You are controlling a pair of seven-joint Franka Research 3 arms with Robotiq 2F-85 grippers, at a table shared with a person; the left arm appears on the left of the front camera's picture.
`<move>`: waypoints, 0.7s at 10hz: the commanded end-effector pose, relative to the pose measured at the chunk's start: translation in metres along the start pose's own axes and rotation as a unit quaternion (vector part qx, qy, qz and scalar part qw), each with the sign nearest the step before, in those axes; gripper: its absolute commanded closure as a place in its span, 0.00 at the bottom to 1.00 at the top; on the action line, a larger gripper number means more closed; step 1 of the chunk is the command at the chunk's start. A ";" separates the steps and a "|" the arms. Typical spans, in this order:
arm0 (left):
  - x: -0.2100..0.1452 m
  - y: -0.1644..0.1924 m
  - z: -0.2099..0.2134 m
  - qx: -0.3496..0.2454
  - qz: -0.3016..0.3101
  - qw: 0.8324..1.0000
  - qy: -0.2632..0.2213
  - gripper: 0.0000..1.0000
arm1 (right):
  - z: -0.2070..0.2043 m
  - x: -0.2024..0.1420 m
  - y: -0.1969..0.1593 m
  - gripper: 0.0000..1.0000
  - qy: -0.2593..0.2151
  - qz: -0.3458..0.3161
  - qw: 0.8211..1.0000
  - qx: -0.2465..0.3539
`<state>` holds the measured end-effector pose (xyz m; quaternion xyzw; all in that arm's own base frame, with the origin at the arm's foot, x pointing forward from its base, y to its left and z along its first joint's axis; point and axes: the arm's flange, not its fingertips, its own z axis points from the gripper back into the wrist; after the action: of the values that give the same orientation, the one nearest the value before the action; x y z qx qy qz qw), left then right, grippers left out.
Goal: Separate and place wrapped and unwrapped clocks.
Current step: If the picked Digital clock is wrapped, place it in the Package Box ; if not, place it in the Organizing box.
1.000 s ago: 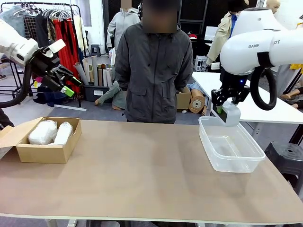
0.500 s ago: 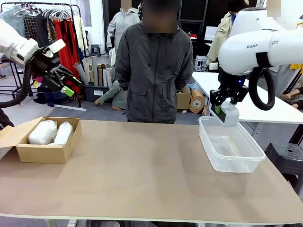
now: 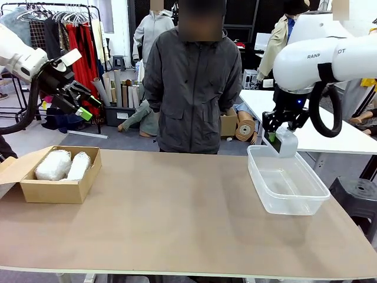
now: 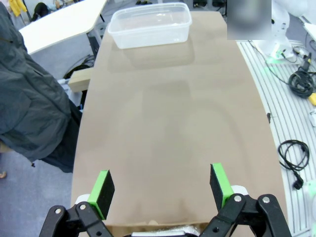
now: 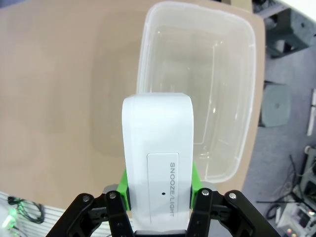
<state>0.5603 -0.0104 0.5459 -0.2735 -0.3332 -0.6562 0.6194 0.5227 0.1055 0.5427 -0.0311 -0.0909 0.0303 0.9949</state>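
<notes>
We hold the bare white clock [image 5: 158, 158] in our right gripper [image 5: 159, 185], the jaws clenched on its two sides with the green pads [image 5: 195, 180] pressed against the casing. The right wrist view shows the clock end-on, its top panel printed SNOOZE/LIGHT. In the front view the clock [image 3: 287, 141] hangs from the right gripper [image 3: 279, 139] above the far rim of the clear plastic tub [image 3: 294, 200], not touching it. The tub stands near the bench's right edge, towards the far side, and nothing lies inside it. Seen from the right wrist, the tub [image 5: 242, 89] lies directly beyond the clock.

Our left gripper [image 3: 82, 103] is raised high above the bench's left end, well above the brown cardboard box [image 3: 56, 190], with its jaws released and nothing between them. In the left wrist view the left gripper [image 4: 163, 190] shows both green pads [image 4: 103, 187] spread wide apart over the bare brown bench [image 4: 168, 128], and the tub [image 4: 150, 24] sits at the bench's opposite end.

The two wrapped clocks [image 3: 62, 165] lie side by side inside the cardboard box, touching each other, each in crinkly white plastic. The box sits at the bench's left edge with a flap open to the left.

A person in a dark grey jacket [image 3: 191, 88] stands at the middle of the bench's far edge.
</notes>
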 end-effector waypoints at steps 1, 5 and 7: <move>0.002 0.000 0.001 0.003 0.000 1.000 -0.005 0.00 | -0.007 0.028 -0.013 1.00 0.041 -0.030 0.998 0.028; 0.002 0.000 0.001 0.003 0.000 1.000 -0.005 0.00 | -0.060 0.056 -0.039 1.00 0.046 -0.077 0.995 0.040; 0.002 0.000 0.001 0.003 0.000 1.000 -0.005 0.00 | -0.090 0.059 -0.045 1.00 0.050 -0.078 0.995 0.028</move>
<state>0.5604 -0.0103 0.5459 -0.2735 -0.3332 -0.6562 0.6194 0.5944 0.0579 0.4690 0.0088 -0.0321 -0.0374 0.9987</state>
